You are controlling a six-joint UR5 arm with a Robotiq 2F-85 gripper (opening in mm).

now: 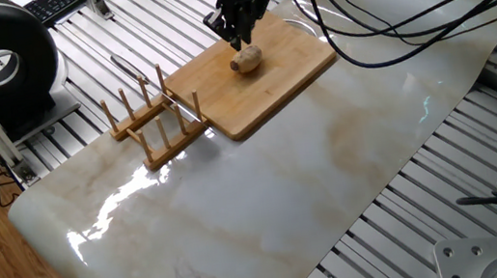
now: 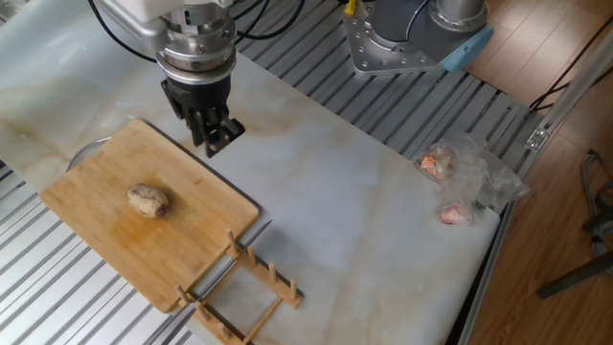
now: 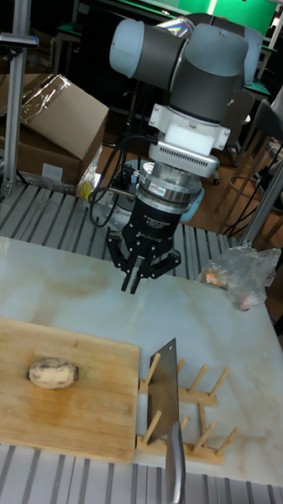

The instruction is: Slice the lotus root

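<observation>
Tall fixed view shows my gripper [image 3: 134,284] pressed together and empty, center frame; lotus root [image 3: 52,372] lies uncut lower left, cleaver [image 3: 166,402] racked for grasping.

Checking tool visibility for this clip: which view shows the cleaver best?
The tall fixed view: the cleaver stands edge-down in the wooden rack, handle toward the camera. One fixed view shows only its thin dark edge behind the rack; in the other fixed view I cannot make it out.

One lotus root [image 2: 147,200], one bamboo board [image 2: 115,240], one wooden rack [image 2: 251,297], one cleaver [image 3: 168,404], one end effector [image 2: 215,140], one plastic bag [image 2: 469,177], one bench [image 2: 364,240]
</observation>
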